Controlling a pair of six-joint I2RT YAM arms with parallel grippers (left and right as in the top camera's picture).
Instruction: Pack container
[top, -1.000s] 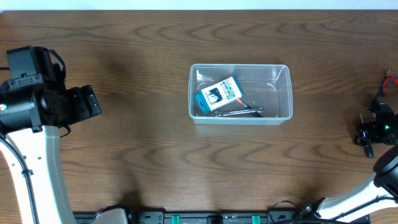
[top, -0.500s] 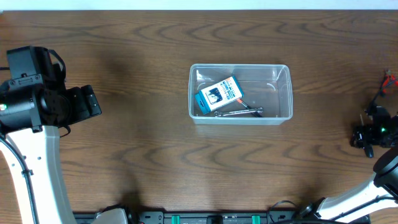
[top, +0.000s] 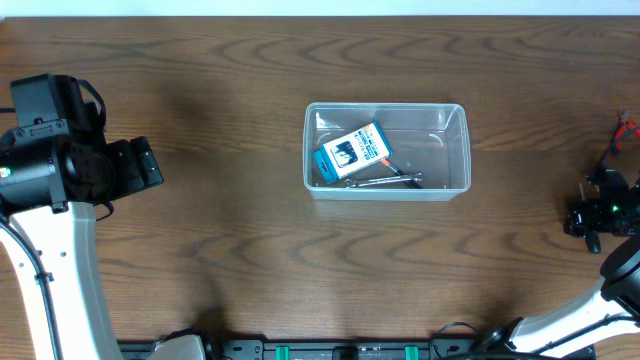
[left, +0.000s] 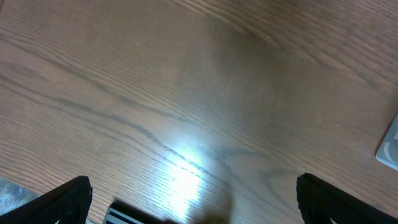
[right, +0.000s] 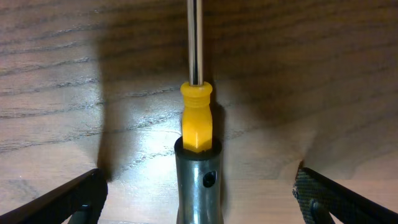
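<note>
A clear plastic container (top: 455, 150) stands mid-table. Inside it lie a blue-and-white packet (top: 352, 150) and a metal wrench (top: 385, 181). At the far right edge of the table my right gripper (top: 588, 218) is open. In the right wrist view its fingers (right: 78, 199) stand wide on either side of a tool (right: 198, 168) with a black handle, a yellow collar and a thin metal shaft; neither finger touches it. The tool lies on the wood, shaft pointing away from the wrist. My left gripper (top: 140, 165) is open at the far left over bare wood (left: 193, 199), holding nothing.
A corner of the container (left: 390, 144) shows at the right edge of the left wrist view. Red wires (top: 627, 127) sit at the table's right edge, behind the right gripper. Dark wood table (top: 230, 250) all around.
My right gripper has lowered slightly at the table's right edge. The left arm and the container's contents have not moved.
</note>
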